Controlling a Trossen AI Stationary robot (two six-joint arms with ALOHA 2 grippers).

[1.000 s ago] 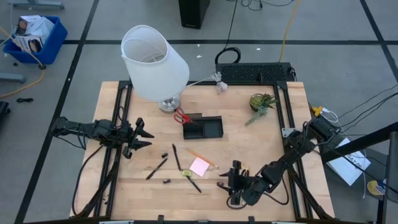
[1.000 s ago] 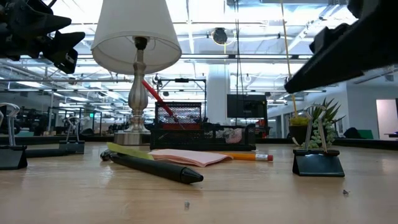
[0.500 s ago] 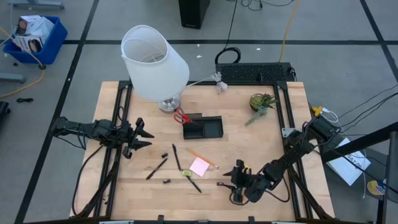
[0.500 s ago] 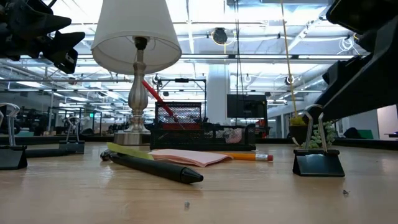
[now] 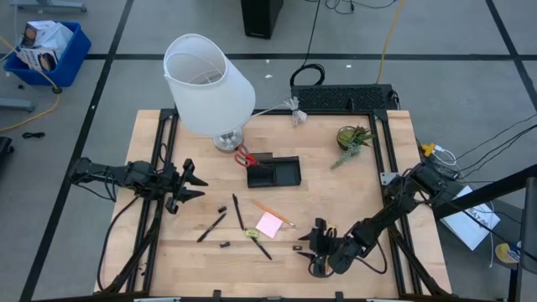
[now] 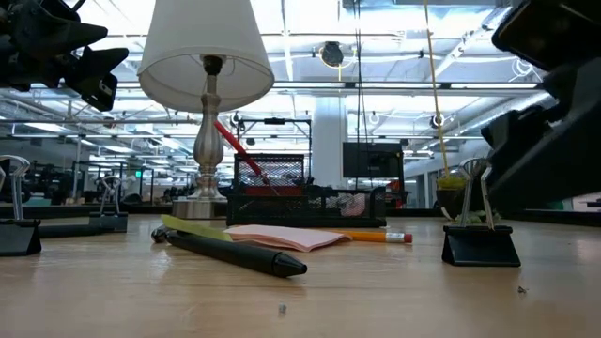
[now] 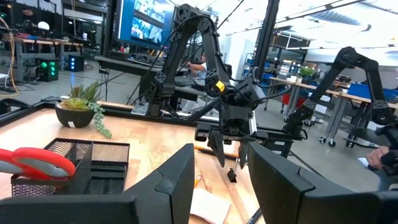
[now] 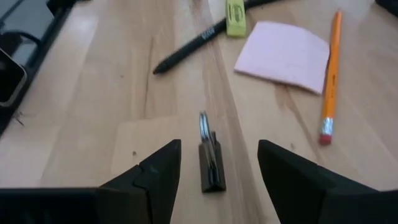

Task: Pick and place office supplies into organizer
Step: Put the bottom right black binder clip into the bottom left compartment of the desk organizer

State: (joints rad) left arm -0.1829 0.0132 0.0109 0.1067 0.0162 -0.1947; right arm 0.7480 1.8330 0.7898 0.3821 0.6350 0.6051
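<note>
One clip (image 8: 211, 158) sits between our right gripper's (image 8: 211, 186) spread jaws near the tabletop's front edge; a skewed descent could flick it away. Left gripper (image 5: 189, 186) waits, jaws apart.

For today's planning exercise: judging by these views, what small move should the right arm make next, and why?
Probably lower the right end effector straight down and close on the binder clip. Its fingers stand open on either side of the clip, which stands on the table, not yet gripped and far from the organizer.

Before the lamp (image 6: 207, 84) lie a black pen (image 6: 239, 253) and pink pad (image 6: 286, 237); beside them, a binder clip (image 6: 480, 239) stands on my bench (image 6: 376, 291).
</note>
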